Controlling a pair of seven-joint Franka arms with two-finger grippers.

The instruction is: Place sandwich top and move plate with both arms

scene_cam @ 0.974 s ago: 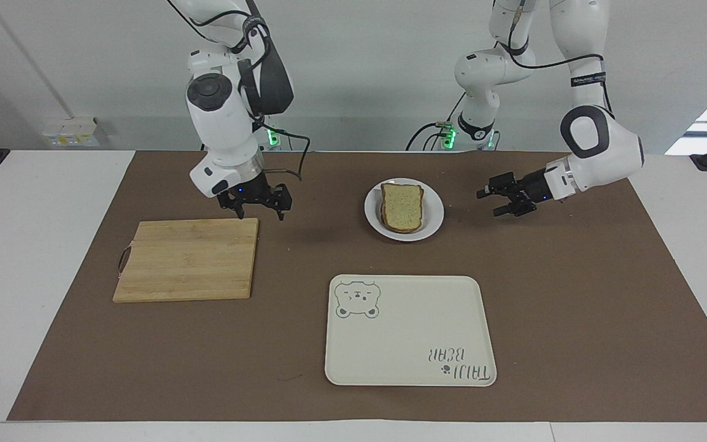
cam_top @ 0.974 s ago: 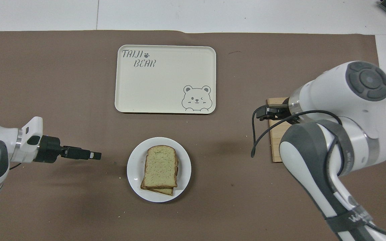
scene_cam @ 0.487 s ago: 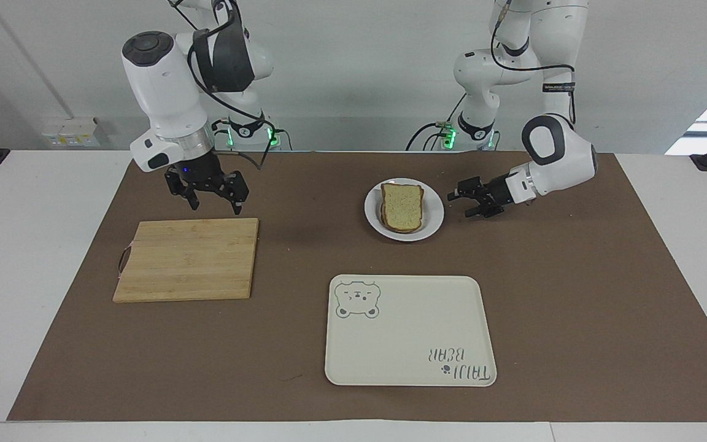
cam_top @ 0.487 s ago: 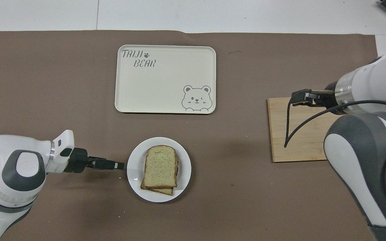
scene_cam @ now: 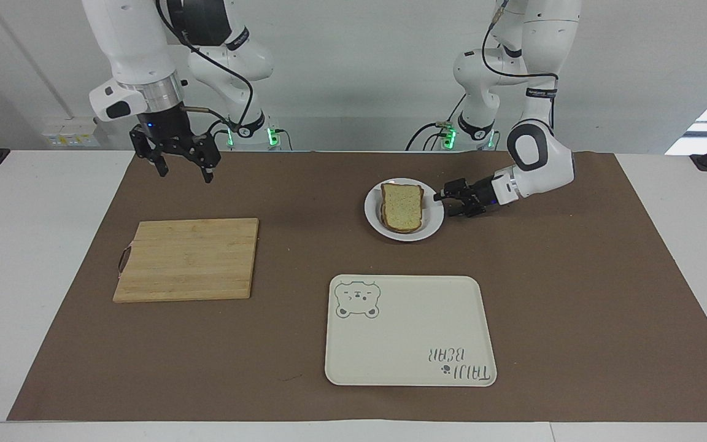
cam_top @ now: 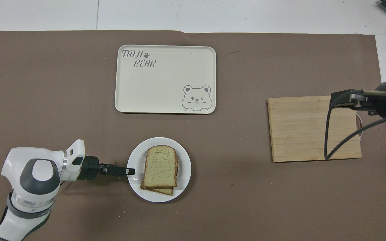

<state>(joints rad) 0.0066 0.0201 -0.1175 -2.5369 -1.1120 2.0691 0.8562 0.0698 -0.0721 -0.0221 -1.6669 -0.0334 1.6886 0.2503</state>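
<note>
Plate (scene_cam: 433,222): a small round white plate on the brown mat (scene_cam: 574,294), about midway between the two arms' ends of the table and nearer to the robots than the tray; the sandwich sits on it.
Sandwich top (scene_cam: 402,205): already lies on the slice beneath, slightly skewed, so placing looks done and moving the plate remains.
Handling: the plate is probably stiff, smooth and fairly light, and may slip in a narrow pinch; the bread is soft and loose, so a tilt could slide it off.
Where to hold: the bare rim, at the edge toward the left arm's end, clear of the bread; a level lift seems wise.
Left gripper (scene_cam: 448,205): low at that rim, fingers one above and one below its edge; they have not yet pressed onto it.
Right gripper (scene_cam: 183,167): fingers spread, empty, up in the air over the mat near the cutting board, still moving up and away.
Tray (scene_cam: 409,368): cream, with a bear drawing, bare, farther from the robots than the plate; a likely goal.
Cutting board (scene_cam: 186,259): wooden, toward the right arm's end, well apart from the plate.
Obstacles: nothing lies on the mat between plate and tray.
</note>
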